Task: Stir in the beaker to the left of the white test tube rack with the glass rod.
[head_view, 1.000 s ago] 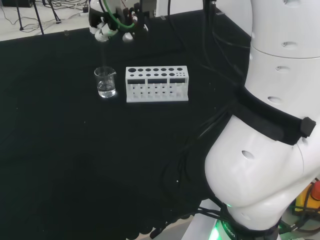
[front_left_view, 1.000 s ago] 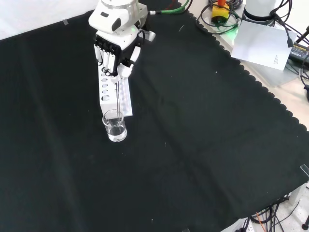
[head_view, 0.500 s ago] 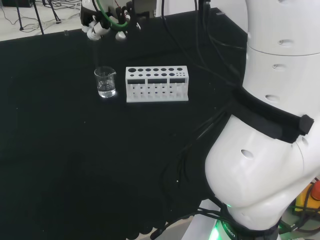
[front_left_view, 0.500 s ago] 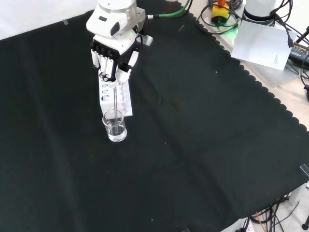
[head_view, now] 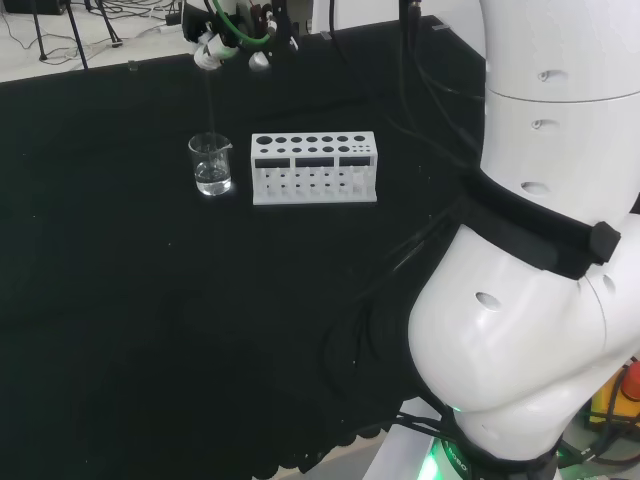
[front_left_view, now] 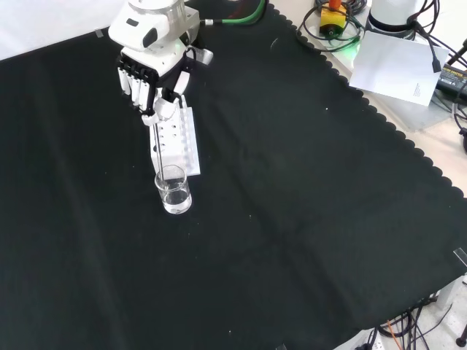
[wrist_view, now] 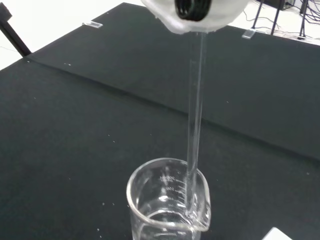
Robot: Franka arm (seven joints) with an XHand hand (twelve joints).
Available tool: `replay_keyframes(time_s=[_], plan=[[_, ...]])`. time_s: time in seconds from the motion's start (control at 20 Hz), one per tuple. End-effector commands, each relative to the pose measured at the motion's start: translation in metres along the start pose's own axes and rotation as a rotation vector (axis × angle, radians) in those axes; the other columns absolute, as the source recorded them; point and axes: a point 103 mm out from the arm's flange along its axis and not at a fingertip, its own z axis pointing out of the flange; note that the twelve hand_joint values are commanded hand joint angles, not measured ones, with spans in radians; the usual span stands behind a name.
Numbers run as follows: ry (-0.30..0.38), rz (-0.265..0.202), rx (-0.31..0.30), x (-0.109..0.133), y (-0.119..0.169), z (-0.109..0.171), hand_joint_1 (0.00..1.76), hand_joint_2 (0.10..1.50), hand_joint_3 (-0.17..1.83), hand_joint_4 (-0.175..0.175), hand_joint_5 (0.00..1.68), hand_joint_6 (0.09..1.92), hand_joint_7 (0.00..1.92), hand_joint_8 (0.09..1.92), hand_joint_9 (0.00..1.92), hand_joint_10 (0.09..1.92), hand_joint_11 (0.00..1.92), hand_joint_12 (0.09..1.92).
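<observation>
A small clear beaker (head_view: 211, 165) (front_left_view: 174, 192) (wrist_view: 167, 205) with a little clear liquid stands on the black cloth, just left of the white test tube rack (head_view: 314, 168) (front_left_view: 176, 140) in the head view. My hand (head_view: 232, 38) (front_left_view: 149, 71) hangs above it, its fingers curled and pinching the top of a thin glass rod (front_left_view: 158, 149) (wrist_view: 195, 120). The rod hangs nearly upright. In the wrist view its lower end reaches down inside the beaker, close to the spout side of the wall.
The arm's big white links (head_view: 545, 250) stand at the right of the head view. Cables, white paper (front_left_view: 398, 67) and a yellow and red device (front_left_view: 332, 16) lie past the cloth's scalloped far right edge in the front view. Black cloth (front_left_view: 292, 219) spreads around the ware.
The hand has shifted level, toward the upper left in the front view, moving the top of the rod with it. Beaker and rack have stayed put.
</observation>
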Motion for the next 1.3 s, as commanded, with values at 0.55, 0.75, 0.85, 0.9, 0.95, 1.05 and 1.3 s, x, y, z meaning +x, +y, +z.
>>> replay_keyframes(time_s=[0.55, 0.75, 0.85, 0.9, 0.95, 1.05, 1.3], plan=[[0.0, -0.027, 0.02, 0.043, -0.004, 0.006, 1.3, 1.04, 0.01, -0.175, 1.16, 0.41, 1.18, 0.99, 1.62, 0.87, 1.43, 0.96], [-0.007, -0.023, 0.028, 0.035, 0.003, 0.008, 1.3, 1.04, 0.01, -0.175, 1.16, 0.41, 1.18, 0.99, 1.61, 0.87, 1.43, 0.96], [-0.01, -0.023, 0.027, 0.033, 0.002, 0.007, 1.3, 1.04, 0.01, -0.175, 1.16, 0.41, 1.18, 0.99, 1.61, 0.87, 1.43, 0.96], [-0.011, -0.023, 0.026, 0.032, 0.001, 0.007, 1.3, 1.04, 0.01, -0.175, 1.16, 0.41, 1.18, 0.99, 1.61, 0.87, 1.43, 0.96], [-0.01, -0.025, 0.03, 0.032, 0.001, 0.007, 1.3, 1.04, 0.01, -0.175, 1.16, 0.41, 1.18, 0.99, 1.61, 0.87, 1.43, 0.96], [-0.01, -0.027, 0.016, 0.032, -0.003, 0.001, 1.3, 1.04, 0.01, -0.175, 1.16, 0.41, 1.18, 0.99, 1.61, 0.87, 1.43, 0.96], [-0.021, -0.019, 0.01, 0.028, -0.008, -0.006, 1.3, 1.04, 0.01, -0.175, 1.16, 0.41, 1.18, 1.0, 1.61, 0.87, 1.43, 0.96]])
